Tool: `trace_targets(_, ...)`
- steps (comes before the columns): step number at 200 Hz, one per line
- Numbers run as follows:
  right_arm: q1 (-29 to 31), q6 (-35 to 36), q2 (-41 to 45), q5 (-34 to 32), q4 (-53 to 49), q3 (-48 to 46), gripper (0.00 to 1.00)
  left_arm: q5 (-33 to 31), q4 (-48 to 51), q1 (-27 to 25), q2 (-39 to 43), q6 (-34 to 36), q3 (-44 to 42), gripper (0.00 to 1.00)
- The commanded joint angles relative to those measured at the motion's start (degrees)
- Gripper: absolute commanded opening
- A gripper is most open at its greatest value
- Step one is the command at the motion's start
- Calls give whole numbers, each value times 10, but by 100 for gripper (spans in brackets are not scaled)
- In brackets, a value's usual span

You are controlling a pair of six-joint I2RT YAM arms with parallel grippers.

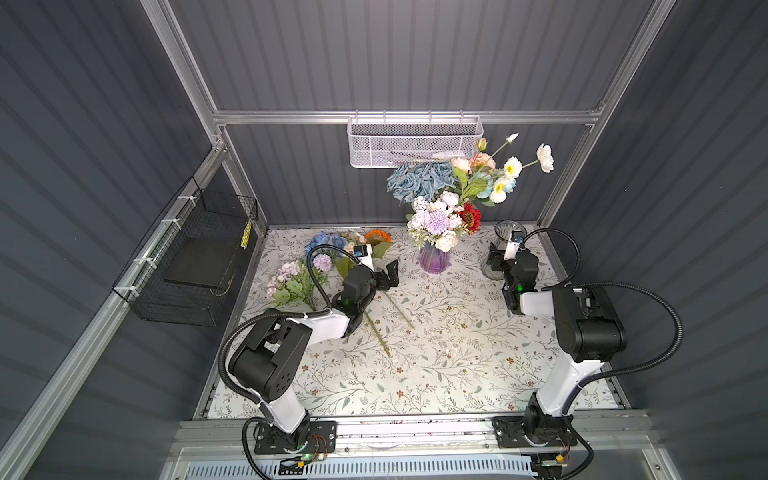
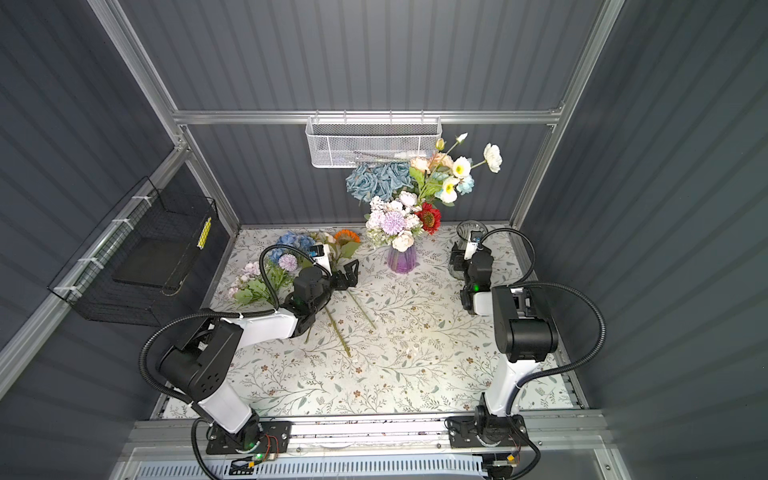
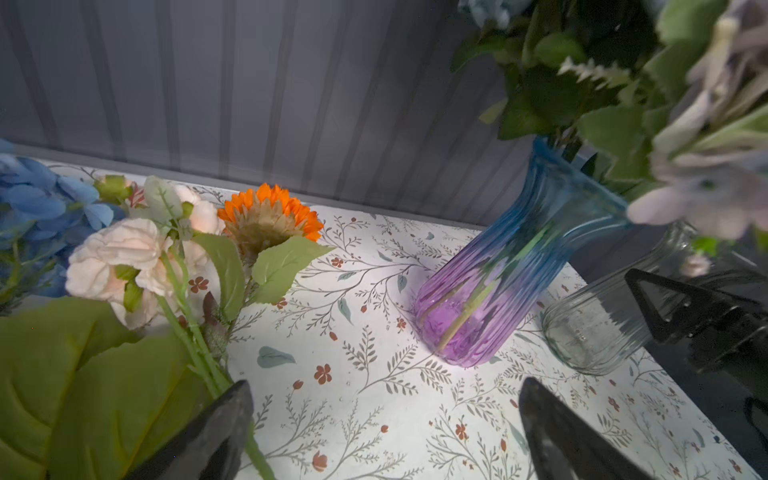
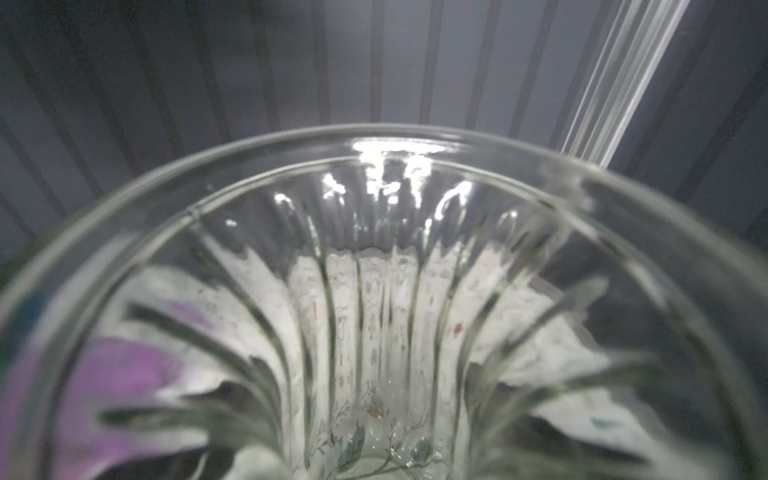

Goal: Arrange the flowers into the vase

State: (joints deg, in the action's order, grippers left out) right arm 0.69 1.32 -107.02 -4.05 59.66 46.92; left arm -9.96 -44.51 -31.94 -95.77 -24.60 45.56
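A ribbed purple-and-blue vase (image 1: 434, 259) (image 2: 401, 259) (image 3: 498, 282) stands at the back middle with a tall bouquet (image 1: 449, 195) in it. Loose flowers (image 1: 332, 253) (image 2: 291, 257) lie at the back left: blue hydrangea (image 3: 37, 199), peach blooms (image 3: 120, 257) and an orange head (image 3: 270, 216), stems trailing forward (image 1: 376, 332). My left gripper (image 1: 388, 274) (image 2: 349, 274) (image 3: 386, 395) hovers open just right of them, with one finger beside a green stem. My right gripper (image 1: 498, 255) (image 2: 459, 257) straddles an empty clear glass vase (image 1: 507, 230) (image 3: 590, 336) (image 4: 382, 291); I cannot see whether its jaws touch the glass.
A white mesh basket (image 1: 415, 141) hangs on the back rail above the bouquet. A black wire basket (image 1: 199, 257) is fixed to the left wall. The floral table cover (image 1: 436, 353) runs to the front rail between both arm bases.
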Motion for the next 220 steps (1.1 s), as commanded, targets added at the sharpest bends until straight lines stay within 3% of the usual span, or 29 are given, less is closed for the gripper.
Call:
trace_targets(1, -2, -3, -10, -1, 48, 12, 70, -17, 13, -2, 21, 5, -13, 100)
trace_targets(38, -1, 1, -9, -1, 68, -5, 53, -33, 15, -1, 34, 4, -29, 100)
trace_targets(81, -2, 8, 18, -1, 84, -41, 40, -36, 9, -1, 34, 4, -39, 100)
trace_targets(150, 35, 19, 139, -30, 84, -142, 36, -60, 1, 0, 53, 6, -62, 100)
trace_targets(191, 120, 36, 226, -91, 49, -201, 36, -57, 34, 35, 86, 1, -63, 100)
trace_targets(220, 185, 2, 270, -106, 14, -221, 35, -48, 65, 61, 115, -4, -66, 100)
